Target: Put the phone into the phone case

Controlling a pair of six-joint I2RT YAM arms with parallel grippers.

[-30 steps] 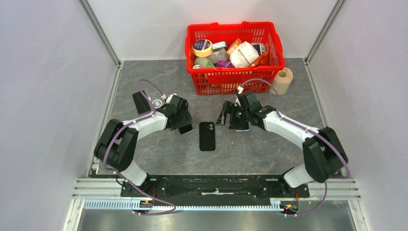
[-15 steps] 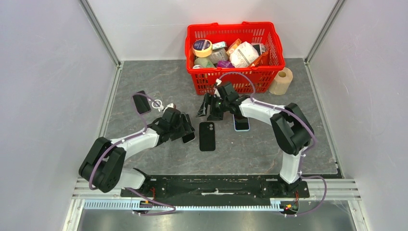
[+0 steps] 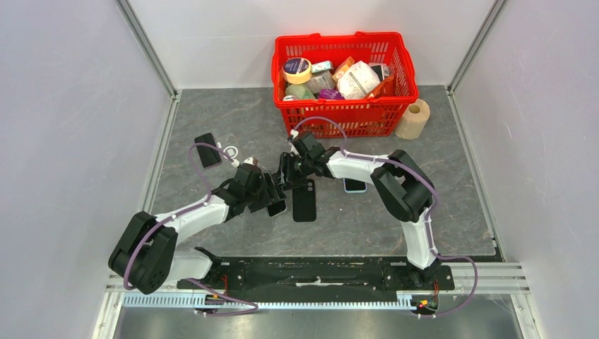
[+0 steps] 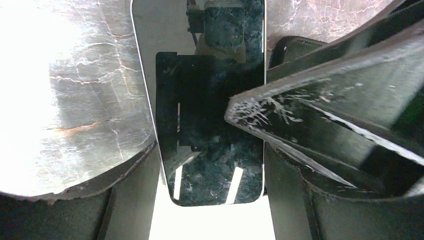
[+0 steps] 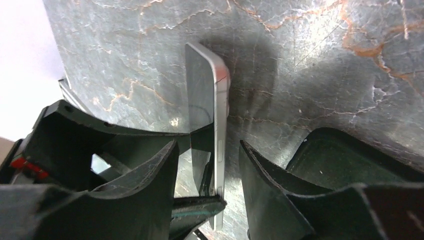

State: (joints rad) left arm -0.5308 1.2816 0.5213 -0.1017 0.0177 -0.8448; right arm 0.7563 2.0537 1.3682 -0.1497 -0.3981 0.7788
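**Phone (image 4: pixel 210 115) clamped in left gripper (image 3: pixel 274 200), right gripper (image 5: pixel 209 150) astride it**

From above I see little of the phone. Only a dark corner pokes out under the left gripper, just left of the case (image 3: pixel 304 201), and both wrists crowd over it. In the left wrist view the top of the frame cuts off its far end. The glossy face is all reflections, so I can read nothing on it. In the right wrist view its near end is lost behind the fingers (image 5: pixel 150 180). I cannot tell whether the phone touches the table (image 3: pixel 233 113).

The left gripper clasps the phone across its two long edges. Its long axis runs along those fingers, away from that wrist, with the glossy face turned to that camera. The right wrist camera sees it edge-on, with the pale side rail toward me and a rounded corner pointing away.

The right jaws stand apart, one on each side of that thin edge. A sliver of gap shows, so they are not gripping.

The case lies flat on the table. Its long axis runs from the arms toward the basket (image 3: pixel 344 113), with the camera cutout at the far end.
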